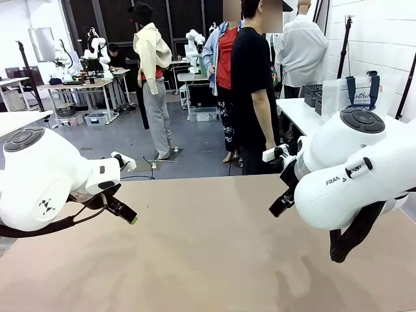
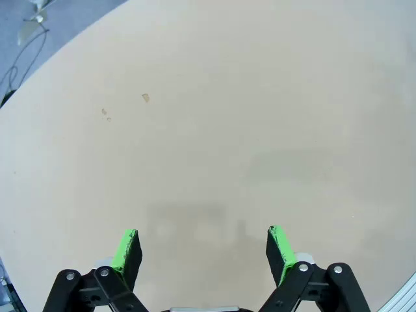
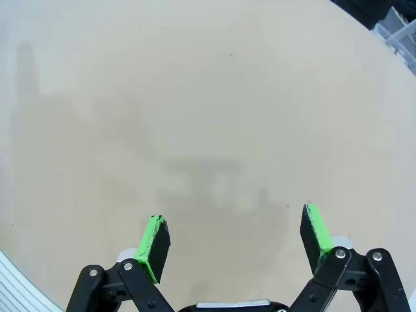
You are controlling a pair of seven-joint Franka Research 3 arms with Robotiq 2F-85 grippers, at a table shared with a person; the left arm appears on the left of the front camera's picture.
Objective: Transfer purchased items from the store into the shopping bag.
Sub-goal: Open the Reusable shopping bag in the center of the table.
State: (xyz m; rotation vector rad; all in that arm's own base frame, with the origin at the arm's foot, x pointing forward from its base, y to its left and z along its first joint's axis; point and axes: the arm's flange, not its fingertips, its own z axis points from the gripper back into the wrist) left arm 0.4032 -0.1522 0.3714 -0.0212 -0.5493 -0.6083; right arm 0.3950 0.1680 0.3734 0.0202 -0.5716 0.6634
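The shopping bag (image 1: 354,97), clear with dark navy handles, stands upright on a white side surface (image 1: 296,114) at the far right, behind the right arm (image 1: 364,169). Just beside the bag, on its left in the front view, is the dark grey lattice basket (image 1: 312,95); what lies inside it I cannot tell. A person (image 1: 250,84) in a black shirt stands near this corner. Closer to the camera, both arms hang over the tan main surface (image 1: 208,253). The left end effector (image 2: 205,244) has its fingers spread wide and grips nothing. The right end effector (image 3: 231,237) is likewise wide apart, with only the surface between its fingers.
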